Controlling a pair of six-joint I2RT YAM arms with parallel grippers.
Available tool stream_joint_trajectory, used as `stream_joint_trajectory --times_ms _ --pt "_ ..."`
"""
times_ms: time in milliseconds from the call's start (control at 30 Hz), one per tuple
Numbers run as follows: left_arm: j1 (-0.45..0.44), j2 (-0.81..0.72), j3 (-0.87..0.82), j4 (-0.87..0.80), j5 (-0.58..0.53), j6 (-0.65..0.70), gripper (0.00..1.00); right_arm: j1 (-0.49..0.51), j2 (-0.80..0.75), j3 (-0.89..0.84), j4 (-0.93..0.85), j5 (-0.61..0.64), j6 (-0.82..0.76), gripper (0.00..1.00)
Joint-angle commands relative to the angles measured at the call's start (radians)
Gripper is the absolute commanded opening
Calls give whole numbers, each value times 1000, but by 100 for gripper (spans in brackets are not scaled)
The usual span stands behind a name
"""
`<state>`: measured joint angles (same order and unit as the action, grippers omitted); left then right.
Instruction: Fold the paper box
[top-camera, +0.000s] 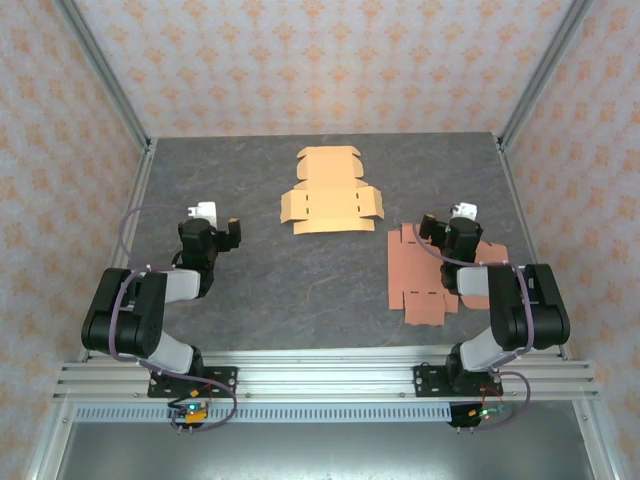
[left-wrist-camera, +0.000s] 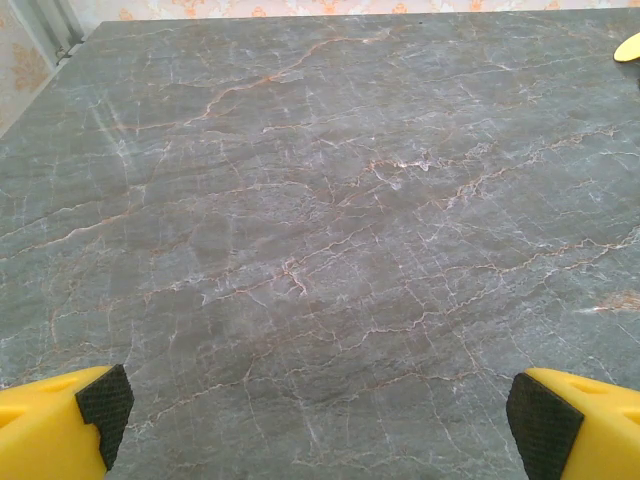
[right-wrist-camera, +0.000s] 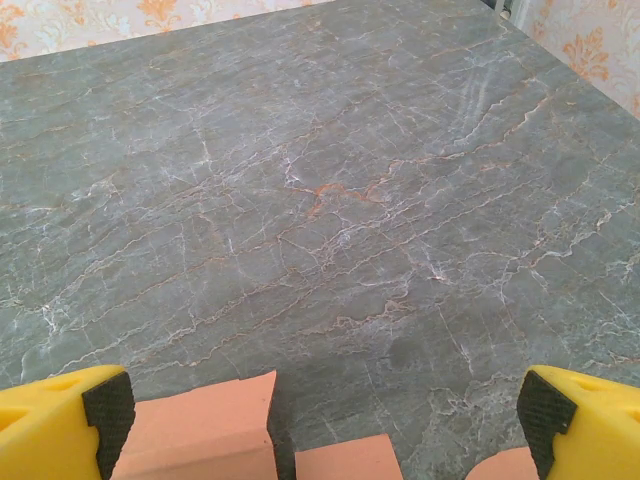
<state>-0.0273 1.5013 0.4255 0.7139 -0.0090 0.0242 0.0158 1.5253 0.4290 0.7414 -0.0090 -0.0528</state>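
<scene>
An unfolded tan paper box blank (top-camera: 330, 192) lies flat toward 12 o'clock on the grey tabletop (top-camera: 250, 290). A second, salmon blank (top-camera: 425, 280) lies flat at about 4 o'clock, nearly touching the first. The right end effector (top-camera: 450, 225) hangs over its far edge, jaws wide and empty. The left end effector (top-camera: 215, 228), at 9 o'clock, is also spread wide over bare stone.

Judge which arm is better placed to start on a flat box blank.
Right, probably. The right pincer is open above the orange-pink flat box blank, whose flaps show right under it in the wrist view. The left pincer, also open, faces bare table.
</scene>
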Motion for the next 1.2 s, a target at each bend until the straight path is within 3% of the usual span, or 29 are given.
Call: stream_joint_trajectory --times_ms 0,833,900,967,1067,1167 --pt "-5 -10 19 -7 -28 -5 100 -5 -8 -3 14 -11 0 99" --pt "-5 -13 15 0 -35 -7 100 -5 -11 -3 17 2 6 99" --pt "-33 -84 55 -136 -111 -7 100 -5 -52 33 -69 45 24 99" --pt "-70 -173 150 -379 -235 -52 100 -5 -124 95 -244 -4 -8 99" --pt "-80 -283 214 -532 -202 -142 100 1 -219 122 -316 -50 3 99" --pt "-81 -331 304 -705 -224 -349 100 2 -272 215 -455 3 135 99"
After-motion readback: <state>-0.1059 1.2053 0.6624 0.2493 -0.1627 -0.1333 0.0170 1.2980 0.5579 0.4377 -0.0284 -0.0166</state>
